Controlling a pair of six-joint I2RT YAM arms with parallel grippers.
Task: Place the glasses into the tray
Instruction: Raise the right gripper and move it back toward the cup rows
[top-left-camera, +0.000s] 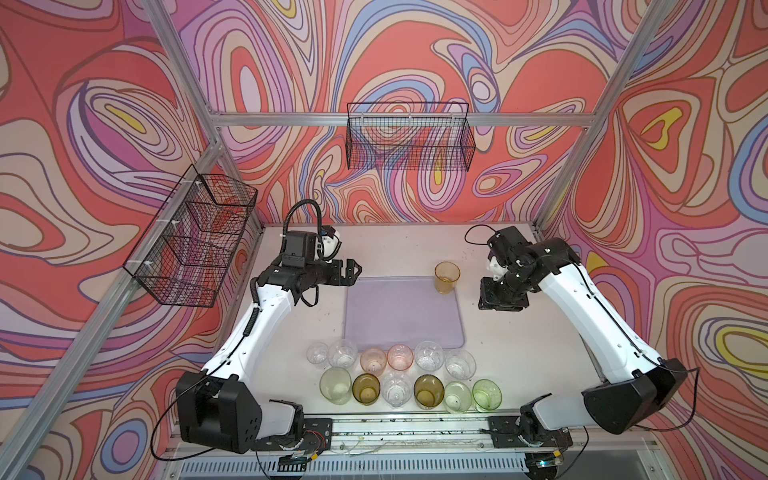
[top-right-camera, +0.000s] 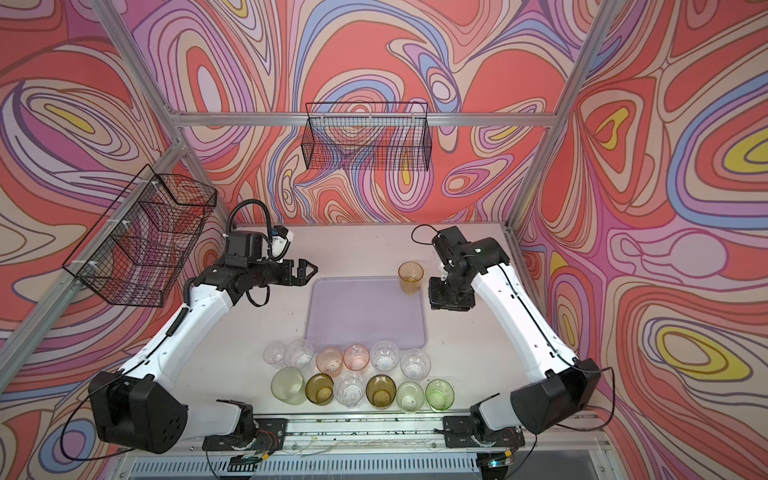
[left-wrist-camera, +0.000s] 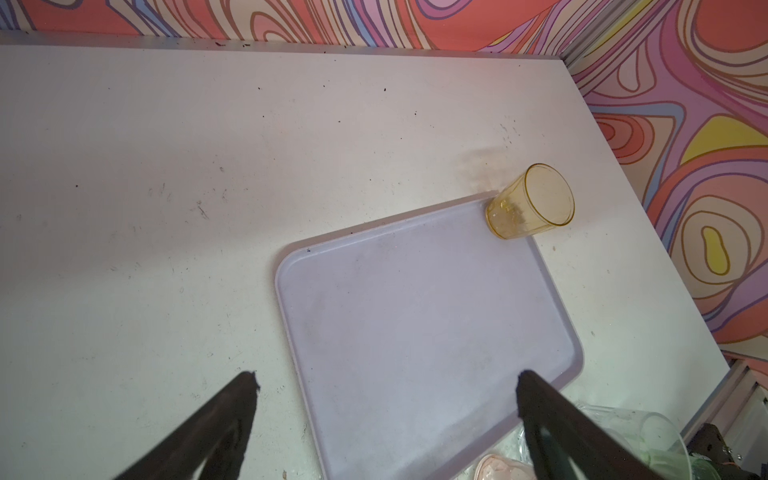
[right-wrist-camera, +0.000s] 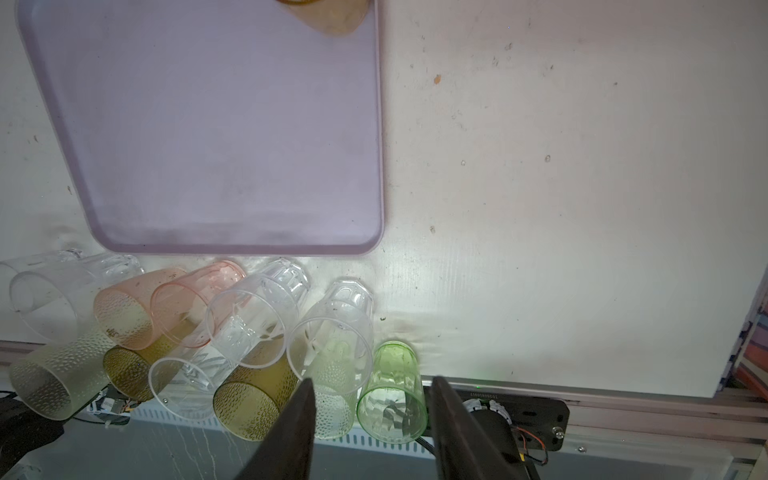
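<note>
Glasses first: I count one of thirteen in place. The amber glass (top-left-camera: 447, 277) stands upright, mouth up, in the far right corner of the lavender tray (top-left-camera: 403, 316). From the left wrist view, its base looks to sit inside the rim, tight in that corner. The rest of the tray floor is bare.

The other twelve stand on the surface (top-left-camera: 519, 353) in two rows just off the tray's near edge, packed close to each other. The back row reads clear, clear, pink, pink, clear, clear, and its middle glasses nearly touch the tray rim. The front row runs from a pale green glass (top-left-camera: 336, 384) through olive-brown, clear, olive-brown and pale green to a brighter green glass (top-left-camera: 487, 395) at the right end. All are upright as far as I can tell.

So I judge the job barely begun: one placement done, twelve pickups left.

The right arm (top-left-camera: 602, 316) points down beside the tray's right edge, near the amber glass but apart from it. Its jaws are parted with nothing between them. The left arm (top-left-camera: 270, 299) hangs off the tray's far left corner, jaws spread wide and empty.

My likely next target is the green glass nearest the right arm. The tight packing may make clean grasps awkward.
</note>
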